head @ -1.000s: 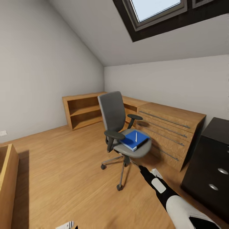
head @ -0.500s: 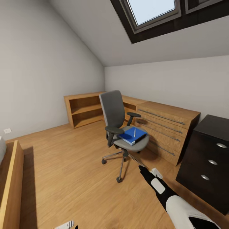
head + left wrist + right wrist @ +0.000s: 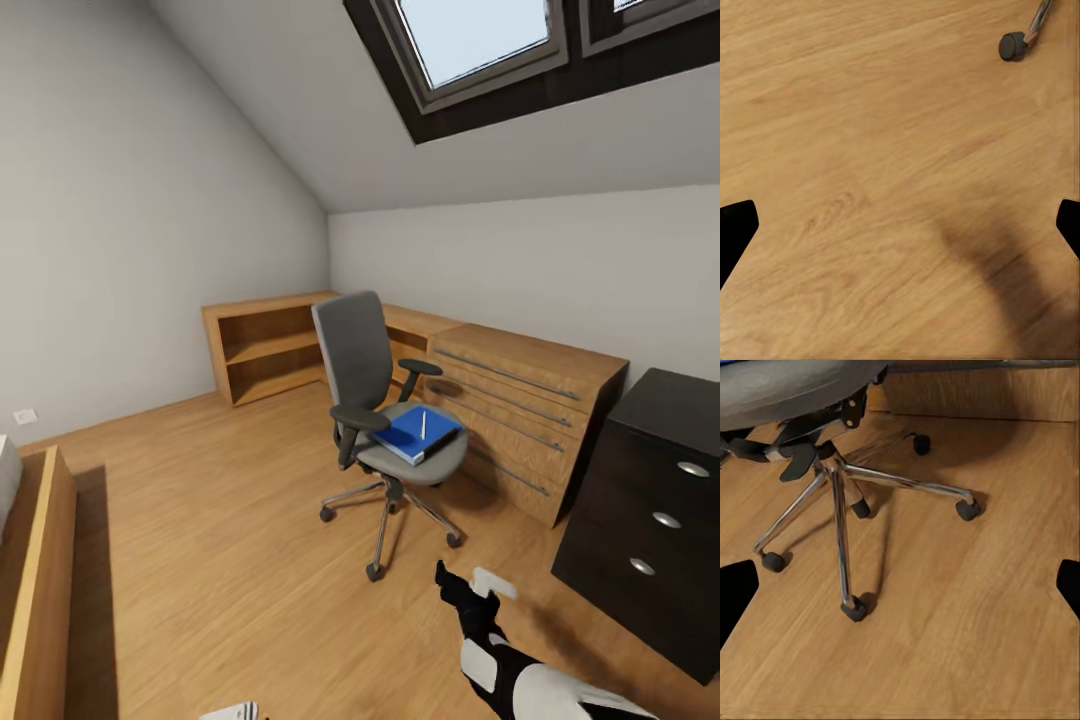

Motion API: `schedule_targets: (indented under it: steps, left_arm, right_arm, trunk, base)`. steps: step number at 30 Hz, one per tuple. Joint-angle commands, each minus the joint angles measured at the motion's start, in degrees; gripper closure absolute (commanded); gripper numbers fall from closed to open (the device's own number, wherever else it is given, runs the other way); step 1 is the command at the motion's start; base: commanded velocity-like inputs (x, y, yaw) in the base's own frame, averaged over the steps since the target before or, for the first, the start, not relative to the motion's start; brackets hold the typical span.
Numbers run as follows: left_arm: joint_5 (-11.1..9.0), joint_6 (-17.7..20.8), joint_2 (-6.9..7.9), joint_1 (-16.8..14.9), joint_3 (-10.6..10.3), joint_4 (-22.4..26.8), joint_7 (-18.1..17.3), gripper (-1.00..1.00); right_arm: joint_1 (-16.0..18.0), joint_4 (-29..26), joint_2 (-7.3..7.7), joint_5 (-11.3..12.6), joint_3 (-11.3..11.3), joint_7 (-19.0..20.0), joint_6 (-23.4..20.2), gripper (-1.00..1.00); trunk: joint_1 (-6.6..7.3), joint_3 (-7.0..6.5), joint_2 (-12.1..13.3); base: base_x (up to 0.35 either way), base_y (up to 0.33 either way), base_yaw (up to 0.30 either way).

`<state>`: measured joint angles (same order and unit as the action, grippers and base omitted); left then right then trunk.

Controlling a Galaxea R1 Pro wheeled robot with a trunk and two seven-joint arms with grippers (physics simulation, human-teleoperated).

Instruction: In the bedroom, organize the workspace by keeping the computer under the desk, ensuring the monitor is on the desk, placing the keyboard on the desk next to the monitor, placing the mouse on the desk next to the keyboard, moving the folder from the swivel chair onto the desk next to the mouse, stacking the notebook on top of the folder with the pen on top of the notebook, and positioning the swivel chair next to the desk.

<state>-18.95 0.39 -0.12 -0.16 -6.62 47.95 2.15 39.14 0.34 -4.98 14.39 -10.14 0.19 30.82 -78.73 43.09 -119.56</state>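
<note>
- The swivel chair [image 3: 385, 420] is seen at frame centre on the wooden floor [image 3: 220, 540], beside light wooden cabinets [image 3: 500, 400].
- The folder [image 3: 415, 436] is laid on its seat, with the pen [image 3: 423, 424] on top.
- The right gripper [image 3: 475, 590], at lower right, is held spread and empty; in the left wrist view the left gripper [image 3: 900, 229] is likewise parted over bare floor.

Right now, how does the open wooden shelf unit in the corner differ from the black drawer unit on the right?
The wooden shelf unit is light wood with open shelves; the black drawer unit is closed, its drawer fronts carrying round silver knobs. The wooden shelf unit stands against the far wall behind the swivel chair; the black drawer unit sits nearer, at the head view's right edge, partly cut off. Both stand on the wooden floor.
</note>
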Motion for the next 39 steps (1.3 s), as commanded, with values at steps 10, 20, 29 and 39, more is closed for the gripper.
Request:
schedule_targets:
  steps: [10,20,29,39]
  left_arm:
    - [-0.67,-0.49,-0.02,-0.02,-0.96,0.61,4.76,-1.0]
    - [-0.74,-1.27,-0.05,0.06,-0.99,3.3,6.5,-1.0]
    - [-0.68,-1.32,-0.06,0.07,-1.02,3.69,6.71,-1.0]
    - [-0.72,-1.19,-0.14,0.07,-1.11,3.57,6.88,-1.0]
  right_arm:
    - [-9.71,0.8,1.29,-12.78,-0.27,-4.3,5.69,-1.0]
    - [-10.74,0.82,2.17,-12.81,-0.37,-4.32,6.18,-1.0]
    - [-10.83,0.82,2.53,-12.75,-0.4,-4.32,6.26,-1.0]
    - [-10.84,0.89,2.17,-12.86,-0.4,-4.32,5.93,-1.0]
  trunk:
    - [2.21,-1.75,4.0]
    - [4.41,-3.55,8.01]
    - [6.39,-5.16,11.62]
    - [8.58,-6.96,15.63]
  base:
    - [0.0,0.0,0.0]
    - [0.0,0.0,0.0]
    - [0.0,0.0,-0.083]
    - [0.0,0.0,-0.073]
